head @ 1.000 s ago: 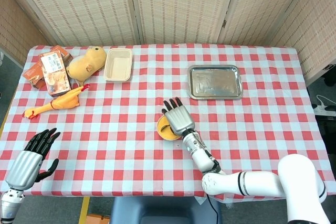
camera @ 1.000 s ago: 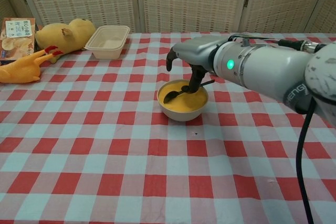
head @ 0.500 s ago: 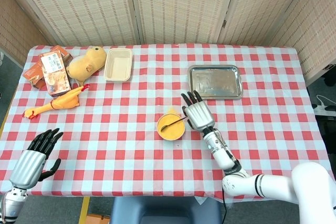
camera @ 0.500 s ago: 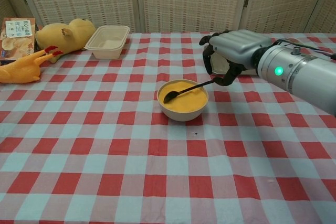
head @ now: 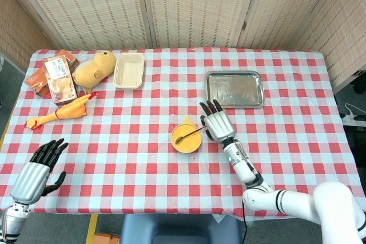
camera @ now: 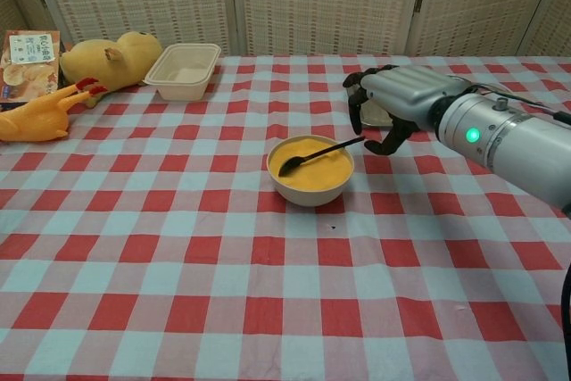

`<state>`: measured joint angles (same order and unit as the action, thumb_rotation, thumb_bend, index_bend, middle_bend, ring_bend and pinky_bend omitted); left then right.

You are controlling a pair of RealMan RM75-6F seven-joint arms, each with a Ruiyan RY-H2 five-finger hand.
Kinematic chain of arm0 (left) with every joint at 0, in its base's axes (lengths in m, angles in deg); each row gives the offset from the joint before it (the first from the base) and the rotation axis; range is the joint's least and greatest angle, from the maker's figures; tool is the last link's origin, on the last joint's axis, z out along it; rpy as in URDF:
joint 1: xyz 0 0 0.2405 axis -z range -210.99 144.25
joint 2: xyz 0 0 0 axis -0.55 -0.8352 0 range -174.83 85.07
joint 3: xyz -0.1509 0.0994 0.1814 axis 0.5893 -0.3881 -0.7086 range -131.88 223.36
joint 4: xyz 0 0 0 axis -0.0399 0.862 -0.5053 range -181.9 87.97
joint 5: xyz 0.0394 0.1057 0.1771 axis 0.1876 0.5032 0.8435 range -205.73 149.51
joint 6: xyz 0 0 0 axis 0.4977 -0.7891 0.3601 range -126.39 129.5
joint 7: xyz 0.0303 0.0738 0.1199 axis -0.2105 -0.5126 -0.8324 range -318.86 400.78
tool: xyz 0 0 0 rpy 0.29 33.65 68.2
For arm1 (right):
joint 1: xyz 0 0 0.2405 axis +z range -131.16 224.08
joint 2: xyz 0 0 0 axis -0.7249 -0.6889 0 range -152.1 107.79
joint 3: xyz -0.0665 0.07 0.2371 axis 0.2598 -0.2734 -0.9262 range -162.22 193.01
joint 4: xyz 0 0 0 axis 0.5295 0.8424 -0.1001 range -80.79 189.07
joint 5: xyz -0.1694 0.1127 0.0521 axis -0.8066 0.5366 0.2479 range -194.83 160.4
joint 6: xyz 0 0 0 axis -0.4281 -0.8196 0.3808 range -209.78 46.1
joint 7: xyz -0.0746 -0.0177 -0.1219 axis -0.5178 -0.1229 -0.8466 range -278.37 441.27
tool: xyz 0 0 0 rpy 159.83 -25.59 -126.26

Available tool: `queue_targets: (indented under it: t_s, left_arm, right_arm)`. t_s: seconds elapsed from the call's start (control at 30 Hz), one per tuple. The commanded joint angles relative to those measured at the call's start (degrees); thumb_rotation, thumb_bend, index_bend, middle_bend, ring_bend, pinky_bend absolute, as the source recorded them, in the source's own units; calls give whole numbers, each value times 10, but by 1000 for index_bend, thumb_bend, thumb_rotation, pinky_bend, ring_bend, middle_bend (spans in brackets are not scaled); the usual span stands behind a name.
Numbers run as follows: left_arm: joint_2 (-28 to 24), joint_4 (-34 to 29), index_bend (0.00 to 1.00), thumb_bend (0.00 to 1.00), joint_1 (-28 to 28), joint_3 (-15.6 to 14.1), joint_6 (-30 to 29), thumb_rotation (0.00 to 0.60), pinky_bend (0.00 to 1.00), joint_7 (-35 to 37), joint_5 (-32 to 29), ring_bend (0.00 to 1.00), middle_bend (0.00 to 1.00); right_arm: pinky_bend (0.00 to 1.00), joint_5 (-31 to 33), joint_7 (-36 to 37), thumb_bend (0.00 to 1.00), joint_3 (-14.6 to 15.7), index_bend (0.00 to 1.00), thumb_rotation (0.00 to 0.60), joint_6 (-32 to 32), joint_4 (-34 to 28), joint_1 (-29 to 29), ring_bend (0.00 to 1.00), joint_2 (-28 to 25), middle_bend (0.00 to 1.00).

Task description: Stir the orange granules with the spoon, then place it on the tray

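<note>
A cream bowl [camera: 310, 186] of orange granules [head: 186, 139] stands mid-table. The dark spoon [camera: 314, 154] lies in it, bowl end in the granules and handle leaning over the right rim. My right hand [camera: 394, 106] hovers just right of the handle's tip, fingers hanging apart; a small gap shows between them and the handle, and nothing is in the hand. The silver tray [head: 234, 89] lies empty beyond that hand, toward the back right. Off the table's near left corner, my left hand [head: 40, 167] is open with fingers spread.
At the back left are a beige food container [head: 128, 70], a yellow plush toy [head: 94, 68], a rubber chicken [head: 60, 114] and snack boxes [head: 57, 78]. Red-checked cloth covers the table.
My right hand has drawn away from above the bowl to its right side and is not holding the spoon, which stays propped in the granules. The left hand has barely shifted.
</note>
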<state>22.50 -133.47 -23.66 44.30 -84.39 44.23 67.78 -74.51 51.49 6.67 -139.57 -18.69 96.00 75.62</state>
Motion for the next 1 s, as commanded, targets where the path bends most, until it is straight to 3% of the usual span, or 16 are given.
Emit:
queue_targets:
  t_s: [0.03,1.0]
  left_arm:
    - [0,0,0,454,0,0,0,600,117,0,0,0,0]
    - [-2,0,0,455,0,0,0,600,117,2,-2,0,0]
  right_arm:
    - [0,0,3,304,-6,481,600,4,3,0,0,2,67]
    - [0,-1,-10,306,-23,528,600,30,25,-4,0,20,79]
